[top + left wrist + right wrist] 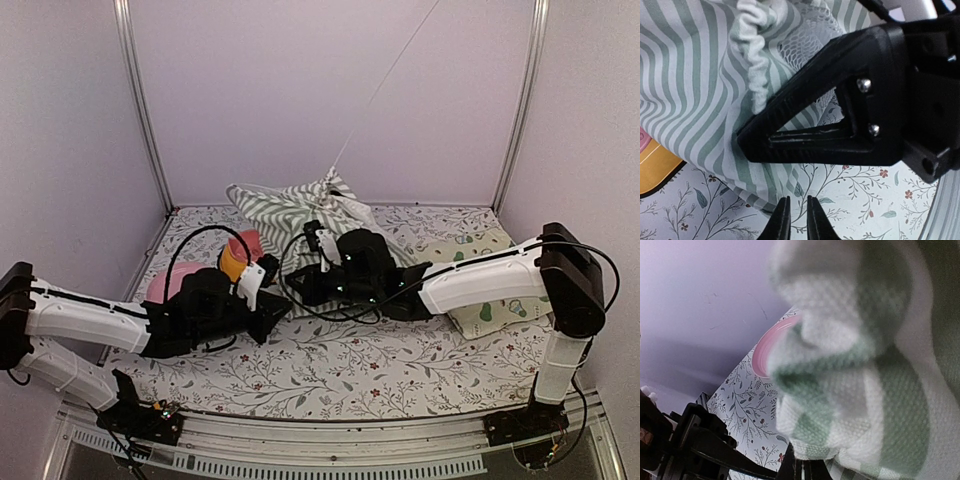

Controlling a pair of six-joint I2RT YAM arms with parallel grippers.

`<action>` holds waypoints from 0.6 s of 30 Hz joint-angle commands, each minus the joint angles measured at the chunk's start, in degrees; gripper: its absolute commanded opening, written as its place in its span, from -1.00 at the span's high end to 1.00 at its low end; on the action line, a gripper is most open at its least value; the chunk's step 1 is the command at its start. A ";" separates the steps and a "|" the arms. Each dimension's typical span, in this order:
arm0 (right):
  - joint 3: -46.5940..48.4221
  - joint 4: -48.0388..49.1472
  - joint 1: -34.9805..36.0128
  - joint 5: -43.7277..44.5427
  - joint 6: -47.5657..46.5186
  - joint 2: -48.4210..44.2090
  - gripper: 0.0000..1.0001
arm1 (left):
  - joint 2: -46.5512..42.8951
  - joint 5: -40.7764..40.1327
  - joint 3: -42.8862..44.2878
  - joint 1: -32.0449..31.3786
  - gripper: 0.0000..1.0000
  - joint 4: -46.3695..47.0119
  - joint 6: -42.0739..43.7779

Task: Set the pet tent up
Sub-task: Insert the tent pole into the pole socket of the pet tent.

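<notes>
The pet tent lies collapsed at the middle back of the table, a heap of sage-green and white striped fabric. One thin white pole rises from it toward the upper right. My right gripper is at the heap's near edge. In the right wrist view it is shut, with the tent's hem bunched at its tips. My left gripper sits just beside it. In the left wrist view its jaws stand slightly open over bare tablecloth, right of the fabric edge. The right gripper's black finger crosses above them.
An orange and pink double bowl sits left of the tent, partly under my left arm. A pale yellow avocado-print mat lies at the right under my right arm. A floral cloth covers the table. Walls enclose three sides.
</notes>
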 commanded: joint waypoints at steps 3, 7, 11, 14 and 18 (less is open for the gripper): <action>1.31 -3.42 -0.83 -2.65 2.50 1.93 1.00 | -0.33 -0.19 -3.88 0.25 0.59 5.88 -1.19; 1.31 -3.47 -0.87 -2.81 2.51 1.68 1.00 | 0.46 -0.53 -5.67 0.24 0.52 7.09 -1.67; 1.30 -3.49 -0.88 -3.01 2.54 1.65 1.00 | 1.93 -0.75 -6.01 0.15 0.51 7.78 -2.00; 1.31 -3.47 -0.88 -3.10 2.55 1.72 1.00 | 2.79 -0.64 -5.69 0.17 0.47 8.55 -1.92; 1.31 -3.57 -0.85 -3.05 2.51 1.51 1.00 | 3.42 -2.01 -4.88 0.15 0.46 8.95 -1.87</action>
